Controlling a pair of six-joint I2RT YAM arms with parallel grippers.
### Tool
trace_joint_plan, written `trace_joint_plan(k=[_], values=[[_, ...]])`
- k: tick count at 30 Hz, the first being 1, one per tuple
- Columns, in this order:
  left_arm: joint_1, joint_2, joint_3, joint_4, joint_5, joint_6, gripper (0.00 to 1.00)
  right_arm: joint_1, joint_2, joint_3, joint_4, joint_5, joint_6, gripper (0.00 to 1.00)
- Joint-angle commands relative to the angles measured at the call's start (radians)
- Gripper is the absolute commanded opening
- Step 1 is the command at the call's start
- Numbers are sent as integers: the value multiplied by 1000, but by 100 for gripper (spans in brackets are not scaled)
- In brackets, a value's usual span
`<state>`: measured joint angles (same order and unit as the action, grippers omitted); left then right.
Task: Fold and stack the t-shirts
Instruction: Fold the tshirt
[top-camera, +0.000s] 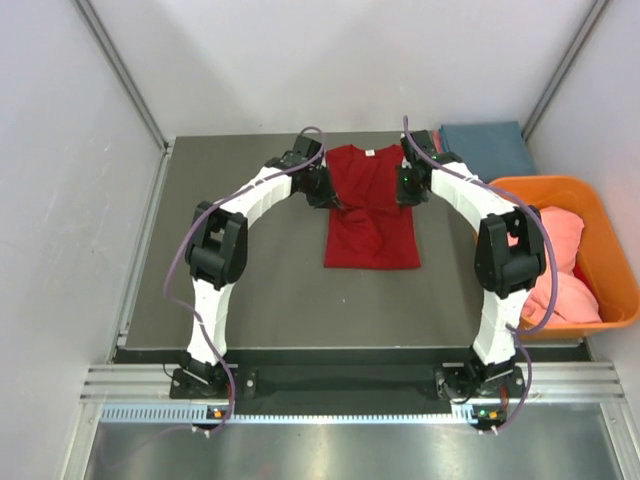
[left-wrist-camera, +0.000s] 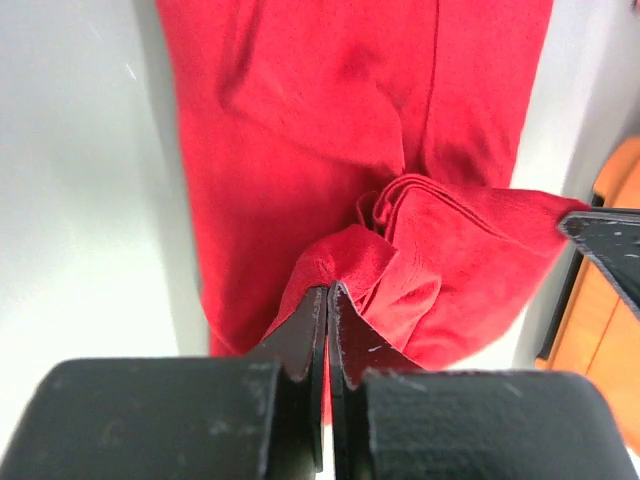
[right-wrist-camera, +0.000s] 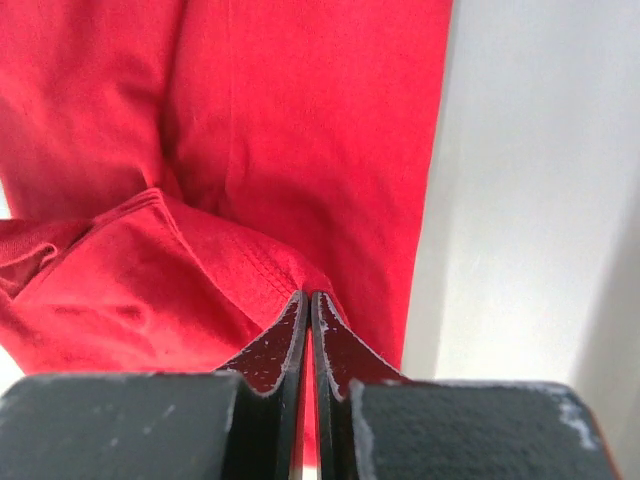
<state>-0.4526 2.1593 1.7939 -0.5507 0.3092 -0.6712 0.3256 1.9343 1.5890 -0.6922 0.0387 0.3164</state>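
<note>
The red shirt (top-camera: 372, 215) is laid flat at the far middle of the surface (top-camera: 250, 270), with the collar toward the far edge and a fold toward the arms. The near fold is seen as a straight line, and the long left and right edges run nearly parallel. Across the chest the cloth is bunched into a raised fold.

The left tool (top-camera: 322, 190) is set at the shirt's left edge near the sleeve. In the left wrist view it (left-wrist-camera: 328, 305) is clenched, with a gathered fold of red cloth pinched at its tips. The right tool (top-camera: 410, 185) is set at the shirt's right edge, at the same height. In the right wrist view it (right-wrist-camera: 308, 310) is likewise clenched on a doubled flap of red cloth, whose stitched bottom hem is visible just beside the tips.

A broad strip of bare surface is shown left of the shirt, and another between the near fold and the near edge. On the right, room is tighter: the tub (top-camera: 610, 250) stands against the surface's right edge, with the pink shirt (top-camera: 562, 270) heaped inside it. The blue shirt (top-camera: 490, 150) is lying folded at the far right corner, just beyond the right tool. Pale walls close in the surface on the left, far and right sides.
</note>
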Motion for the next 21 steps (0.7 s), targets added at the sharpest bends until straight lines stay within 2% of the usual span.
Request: trace_joint_plan(k=[1, 9, 17, 21], values=[[34, 40, 77, 44, 48, 30, 0, -34, 72, 112, -21, -28, -36, 0], [64, 138, 179, 77, 80, 30, 0, -80, 189, 264, -32, -34, -54, 0], [91, 186, 203, 121, 82, 22, 0, -111, 258, 330, 17, -105, -85, 0], [97, 217, 243, 121, 91, 21, 0, -117, 275, 351, 32, -85, -86, 0]])
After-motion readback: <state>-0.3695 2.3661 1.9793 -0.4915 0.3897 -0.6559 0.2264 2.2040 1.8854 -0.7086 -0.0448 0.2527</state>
